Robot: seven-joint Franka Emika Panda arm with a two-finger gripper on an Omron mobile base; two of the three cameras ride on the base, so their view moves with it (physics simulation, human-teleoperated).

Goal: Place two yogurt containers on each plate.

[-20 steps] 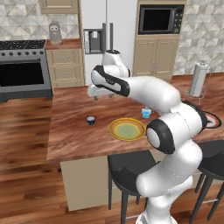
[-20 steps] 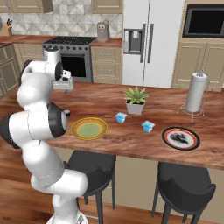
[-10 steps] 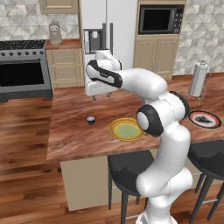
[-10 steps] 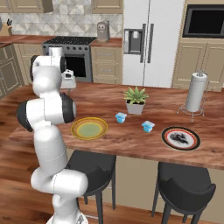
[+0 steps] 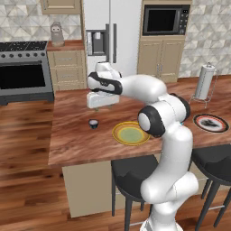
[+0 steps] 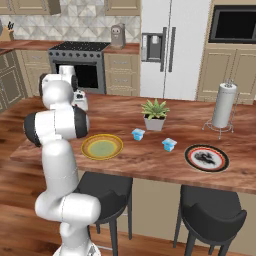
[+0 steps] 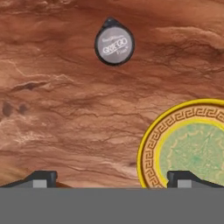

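2 light blue yogurt cups [image 6: 138, 134] [image 6: 169, 144] sit on the tabletop [image 5: 76, 137] between my landmark yellow plate [image 5: 131, 133] and the dark-rimmed plate [image 6: 207, 158]. 1 dark round cup [image 7: 114, 44] stands near the yellow plate. My end effector [image 7: 111, 177] hovers above, fingers wide, holding nothing.

Ahead of the claw [image 7: 109, 177], the round yogurt container [image 7: 114, 43] had a dark rim and a grey-white lid with pale lettering. Beside the claw, the plate [image 7: 151, 144] showed a yellow rim, a brown key-pattern band and a mottled pale green centre. The counter [image 7: 57, 109] was reddish-brown wood grain.
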